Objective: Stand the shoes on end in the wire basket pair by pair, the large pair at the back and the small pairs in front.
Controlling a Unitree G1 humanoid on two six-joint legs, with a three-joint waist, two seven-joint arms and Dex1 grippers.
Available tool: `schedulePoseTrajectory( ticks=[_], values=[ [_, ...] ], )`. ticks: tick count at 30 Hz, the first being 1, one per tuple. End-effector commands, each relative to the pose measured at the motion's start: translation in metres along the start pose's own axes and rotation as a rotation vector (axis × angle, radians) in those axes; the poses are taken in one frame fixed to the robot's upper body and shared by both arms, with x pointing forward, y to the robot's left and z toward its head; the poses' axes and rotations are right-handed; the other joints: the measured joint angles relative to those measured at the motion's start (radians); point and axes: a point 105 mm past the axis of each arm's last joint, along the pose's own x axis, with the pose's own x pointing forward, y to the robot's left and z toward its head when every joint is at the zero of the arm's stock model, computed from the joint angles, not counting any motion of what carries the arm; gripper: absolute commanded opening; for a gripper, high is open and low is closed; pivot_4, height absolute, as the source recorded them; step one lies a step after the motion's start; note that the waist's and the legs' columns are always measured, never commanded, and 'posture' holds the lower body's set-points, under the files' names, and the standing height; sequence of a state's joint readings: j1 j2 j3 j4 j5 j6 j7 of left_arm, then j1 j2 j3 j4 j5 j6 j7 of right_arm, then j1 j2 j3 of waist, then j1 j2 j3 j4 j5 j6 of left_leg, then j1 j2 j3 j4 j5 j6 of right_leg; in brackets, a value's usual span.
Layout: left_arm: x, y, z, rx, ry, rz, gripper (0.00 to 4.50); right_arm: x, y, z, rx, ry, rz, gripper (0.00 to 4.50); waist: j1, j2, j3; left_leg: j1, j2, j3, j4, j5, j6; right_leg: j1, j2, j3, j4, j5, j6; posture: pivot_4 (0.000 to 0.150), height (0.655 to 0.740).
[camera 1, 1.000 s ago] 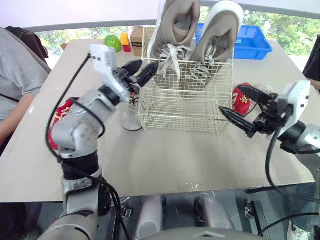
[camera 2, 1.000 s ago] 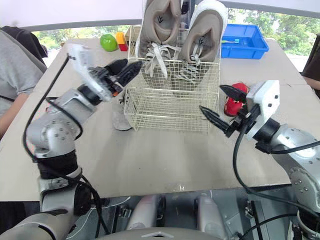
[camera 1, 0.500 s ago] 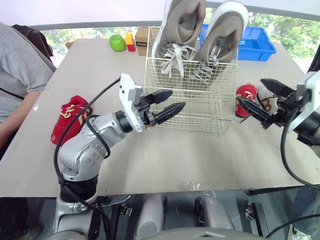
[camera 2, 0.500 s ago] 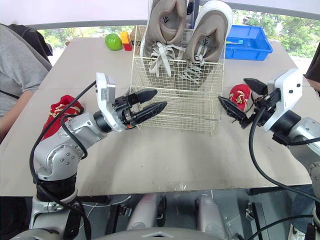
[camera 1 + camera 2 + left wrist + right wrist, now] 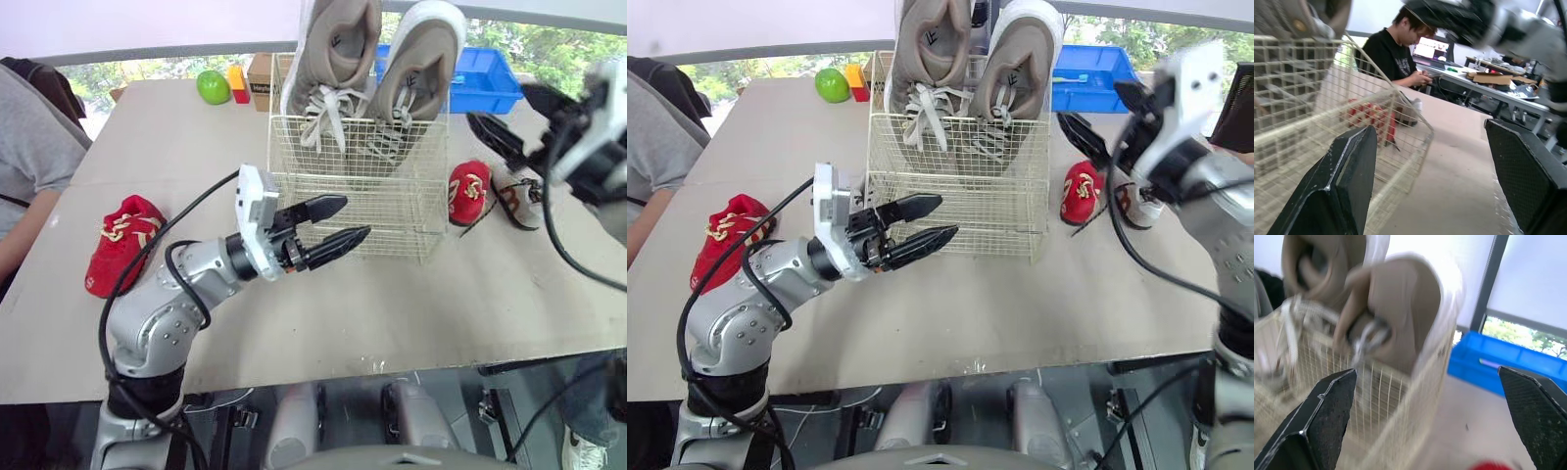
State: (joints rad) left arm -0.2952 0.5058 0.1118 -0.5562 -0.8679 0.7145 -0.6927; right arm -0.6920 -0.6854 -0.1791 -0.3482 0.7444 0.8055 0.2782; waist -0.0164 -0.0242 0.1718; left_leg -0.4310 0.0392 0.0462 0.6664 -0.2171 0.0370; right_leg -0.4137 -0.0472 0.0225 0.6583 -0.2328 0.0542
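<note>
Large pair [image 5: 328, 59] stands toes-down at rear of wire basket [image 5: 358, 147], so front row is free for small pairs. None in yet: one red shoe [image 5: 120, 243] lies on table [image 5: 411, 304] to robot's L, its mate [image 5: 468, 191] and a brown/white shoe [image 5: 516, 201] lie just R of basket. L gripper [image 5: 355, 217] is part open and empty, low before basket front; R gripper [image 5: 498, 104] is spread wide and empty, held high near the R-side shoes, prob. the next pick.
</note>
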Motion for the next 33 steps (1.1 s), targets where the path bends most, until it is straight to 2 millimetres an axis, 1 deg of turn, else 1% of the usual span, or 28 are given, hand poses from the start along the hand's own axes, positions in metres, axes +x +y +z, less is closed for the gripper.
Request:
schedulePoseTrajectory(
  ticks=[1, 3, 5, 6, 7, 8, 9, 11, 15, 16, 17, 18, 19, 23, 26, 28, 32, 33],
  values=[
    [-0.008, -0.004, 0.013, 0.068, -0.039, 0.022, 3.82, 0.025, 0.004, -0.001, -0.024, 0.008, 0.025, 4.49, 0.003, 0.000, 0.000, -0.001, 0.000, 0.000, 0.000, 0.000, 0.000, 0.000, 0.000, -0.001, 0.000, 0.000, 0.000, 0.150, 0.7400],
    [-0.013, -0.005, 0.013, 0.083, -0.047, 0.054, 3.82, 0.047, 0.003, 0.000, -0.017, 0.010, 0.026, 4.49, 0.003, 0.000, 0.001, -0.002, 0.000, 0.001, -0.001, 0.000, 0.000, -0.001, 0.000, -0.001, -0.001, 0.000, 0.000, 0.150, 0.7400],
    [-0.019, -0.010, 0.015, 0.111, -0.065, 0.066, 3.82, 0.061, -0.004, -0.001, -0.020, 0.023, -0.014, 4.49, 0.002, 0.001, 0.002, -0.002, 0.000, 0.001, -0.001, 0.000, 0.000, -0.002, 0.000, 0.002, -0.001, 0.000, 0.000, 0.150, 0.7400],
    [-0.021, -0.013, 0.016, 0.119, -0.073, 0.061, 3.82, 0.065, -0.009, -0.003, -0.032, 0.028, -0.038, 3.98, 0.004, 0.001, 0.002, -0.002, -0.001, 0.001, -0.001, 0.000, 0.000, -0.003, -0.001, 0.002, -0.001, 0.000, 0.000, 0.150, 0.7400],
    [-0.024, -0.015, 0.020, 0.131, -0.092, 0.065, 3.82, 0.068, -0.015, -0.004, -0.041, 0.030, -0.061, 3.60, 0.008, 0.000, 0.002, -0.003, 0.000, 0.001, -0.002, 0.000, 0.000, -0.003, -0.001, 0.001, -0.001, 0.000, 0.000, 0.150, 0.7400],
    [-0.026, -0.017, 0.023, 0.138, -0.110, 0.072, 3.82, 0.070, -0.018, -0.004, -0.050, 0.031, -0.076, 3.12, 0.010, 0.000, 0.002, -0.003, 0.000, 0.002, -0.002, 0.000, 0.000, -0.003, -0.001, -0.001, -0.002, 0.000, 0.000, 0.150, 0.7400],
    [-0.028, -0.017, 0.027, 0.143, -0.127, 0.083, 3.82, 0.071, -0.019, -0.003, -0.056, 0.026, -0.080, 2.73, 0.010, 0.000, 0.002, -0.003, 0.000, 0.002, -0.002, 0.000, 0.000, -0.002, -0.002, -0.001, -0.002, 0.000, 0.000, 0.150, 0.7400],
    [-0.030, -0.018, 0.029, 0.148, -0.139, 0.098, 3.82, 0.072, -0.019, -0.001, -0.060, 0.015, -0.078, 2.09, 0.009, 0.001, 0.002, -0.003, 0.000, 0.002, -0.002, 0.000, 0.000, -0.002, -0.002, -0.001, -0.002, 0.000, 0.000, 0.150, 0.7400],
    [-0.032, -0.019, 0.025, 0.145, -0.124, 0.127, 3.82, 0.073, -0.014, 0.005, -0.095, -0.011, -0.073, 0.44, 0.004, 0.001, 0.002, -0.002, 0.000, 0.001, -0.002, 0.000, 0.000, -0.002, -0.002, 0.001, -0.001, 0.000, 0.000, 0.150, 0.7400],
    [-0.031, -0.020, 0.023, 0.143, -0.124, 0.133, 3.82, 0.073, -0.009, 0.010, -0.147, -0.023, -0.080, 0.04, 0.005, 0.001, 0.002, -0.002, 0.000, 0.001, -0.002, 0.000, 0.000, -0.002, -0.002, 0.001, -0.001, 0.000, 0.000, 0.150, 0.7400],
    [-0.031, -0.020, 0.023, 0.141, -0.125, 0.138, 3.82, 0.072, -0.006, 0.014, -0.184, -0.032, -0.085, 0.04, 0.005, 0.001, 0.002, -0.002, 0.000, 0.001, -0.002, 0.000, 0.000, -0.002, -0.002, 0.000, -0.001, 0.000, 0.000, 0.150, 0.7400],
    [-0.030, -0.019, 0.023, 0.140, -0.130, 0.145, 3.82, 0.071, -0.002, 0.019, -0.270, -0.035, -0.083, 0.04, 0.005, 0.001, 0.002, -0.002, 0.000, 0.001, -0.002, 0.000, 0.000, -0.002, -0.002, 0.000, -0.001, 0.000, 0.000, 0.150, 0.7400],
    [-0.029, -0.018, 0.024, 0.134, -0.138, 0.154, 3.82, 0.071, 0.004, 0.026, -0.292, -0.047, -0.081, 0.04, 0.005, 0.002, 0.002, -0.002, 0.000, 0.001, -0.002, 0.000, 0.000, -0.003, -0.002, 0.001, -0.001, 0.000, 0.000, 0.150, 0.7400],
    [-0.027, -0.018, 0.023, 0.130, -0.137, 0.158, 3.82, 0.072, 0.013, 0.044, -0.337, -0.051, -0.089, 0.04, 0.002, 0.002, 0.003, -0.003, 0.000, 0.002, -0.004, 0.000, 0.000, -0.004, -0.002, 0.001, -0.001, 0.000, 0.000, 0.150, 0.7400],
    [-0.026, -0.017, 0.024, 0.127, -0.142, 0.157, 3.82, 0.073, 0.017, 0.049, -0.347, -0.037, -0.089, 0.04, 0.002, 0.002, 0.003, -0.003, 0.000, 0.002, -0.006, 0.000, 0.000, -0.006, -0.002, 0.001, -0.001, 0.000, 0.000, 0.150, 0.7400],
    [-0.026, -0.016, 0.024, 0.125, -0.143, 0.159, 3.82, 0.073, 0.018, 0.047, -0.325, 0.001, -0.083, 0.04, 0.002, 0.002, 0.003, -0.003, 0.000, 0.002, -0.008, 0.000, 0.000, -0.007, -0.001, 0.001, -0.001, 0.000, 0.000, 0.150, 0.7400],
    [-0.024, -0.016, 0.022, 0.118, -0.140, 0.155, 3.82, 0.071, 0.010, 0.033, -0.349, 0.119, -0.110, 0.04, 0.002, 0.002, 0.003, -0.003, -0.001, 0.003, -0.012, 0.000, 0.000, -0.008, -0.002, 0.002, -0.002, 0.001, 0.001, 0.150, 0.7400],
    [-0.024, -0.015, 0.022, 0.115, -0.139, 0.154, 3.82, 0.071, 0.012, 0.030, -0.338, 0.134, -0.082, 0.04, 0.002, 0.002, 0.003, -0.002, -0.001, 0.003, -0.012, 0.000, 0.000, -0.008, -0.002, 0.002, -0.002, 0.001, 0.001, 0.150, 0.7400]
  ],
)
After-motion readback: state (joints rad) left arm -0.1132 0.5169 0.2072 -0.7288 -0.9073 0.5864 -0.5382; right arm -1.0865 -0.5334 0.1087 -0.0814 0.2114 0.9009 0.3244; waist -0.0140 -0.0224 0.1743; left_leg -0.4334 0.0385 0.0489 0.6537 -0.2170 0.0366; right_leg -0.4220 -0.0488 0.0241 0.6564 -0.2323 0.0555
